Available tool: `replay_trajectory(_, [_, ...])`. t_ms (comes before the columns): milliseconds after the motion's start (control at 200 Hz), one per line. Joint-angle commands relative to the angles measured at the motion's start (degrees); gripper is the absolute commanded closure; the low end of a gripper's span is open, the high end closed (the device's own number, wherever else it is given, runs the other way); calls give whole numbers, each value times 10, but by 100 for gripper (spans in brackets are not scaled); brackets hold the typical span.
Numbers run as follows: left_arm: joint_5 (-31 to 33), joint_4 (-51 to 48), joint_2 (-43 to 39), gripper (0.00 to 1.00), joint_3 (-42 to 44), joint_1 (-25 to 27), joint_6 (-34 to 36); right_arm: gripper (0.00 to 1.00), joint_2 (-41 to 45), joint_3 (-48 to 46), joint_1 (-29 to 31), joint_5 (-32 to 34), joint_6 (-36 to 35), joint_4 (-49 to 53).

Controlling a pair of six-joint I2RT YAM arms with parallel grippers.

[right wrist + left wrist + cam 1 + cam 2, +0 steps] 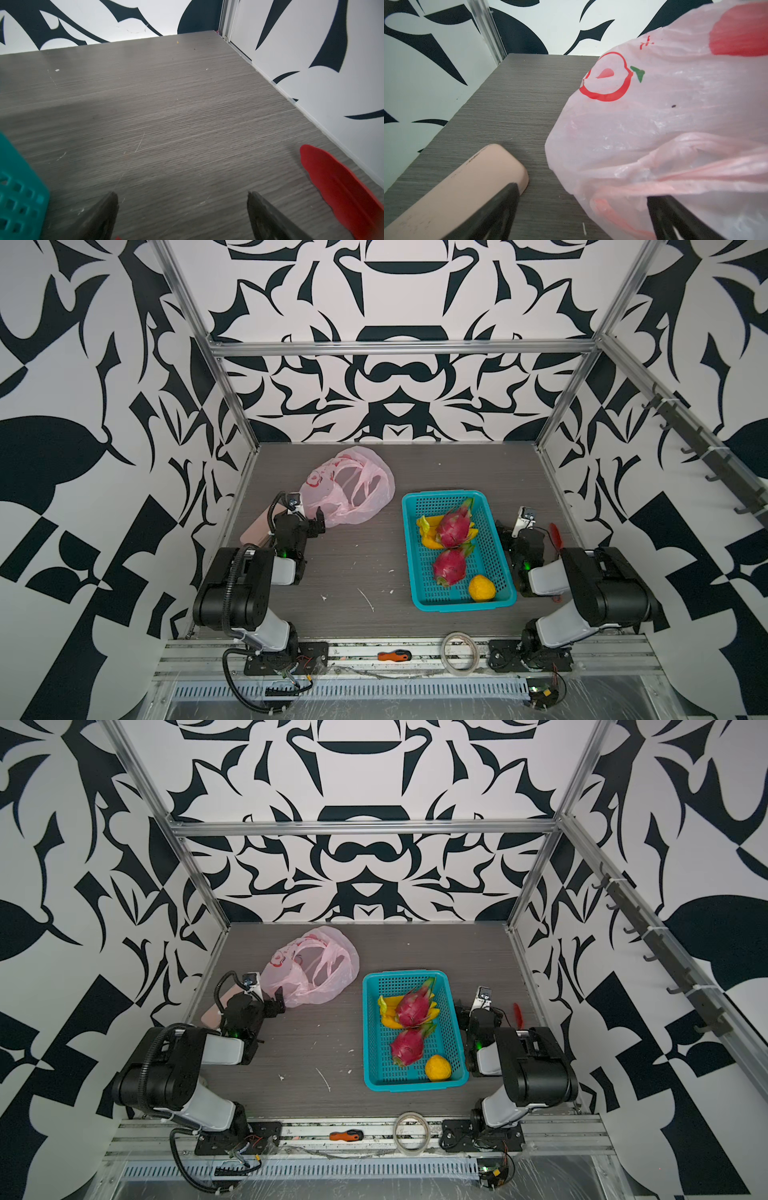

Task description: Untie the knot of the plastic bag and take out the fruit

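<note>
The table [357,572] lay bare down the middle, a wide lane between the bag [361,489] at the left back and the basket [442,494] on the right. Behind the basket it was open too. A pink case [253,533] lay close by the left wall, a red strip [554,534] by the right one.

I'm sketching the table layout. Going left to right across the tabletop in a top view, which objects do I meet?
Pale pink flat case → plastic bag → teal basket → red feather-like piece.
</note>
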State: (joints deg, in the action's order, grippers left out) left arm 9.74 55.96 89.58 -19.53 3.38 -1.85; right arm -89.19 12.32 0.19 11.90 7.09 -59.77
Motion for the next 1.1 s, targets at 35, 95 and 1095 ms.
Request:
replay_trajectory(35, [-5,-10,0,1,-6,-2,3,0,6,63,12,-48,-29,51])
replay_trajectory(95, [-5,-9,-1,1,-7,-2,3,0,5,70,22,-43,-41,61])
replay_trajectory(1095, [-5,-11,-1,1,-8,-2,2,0,2,76,24,-55,-51,69])
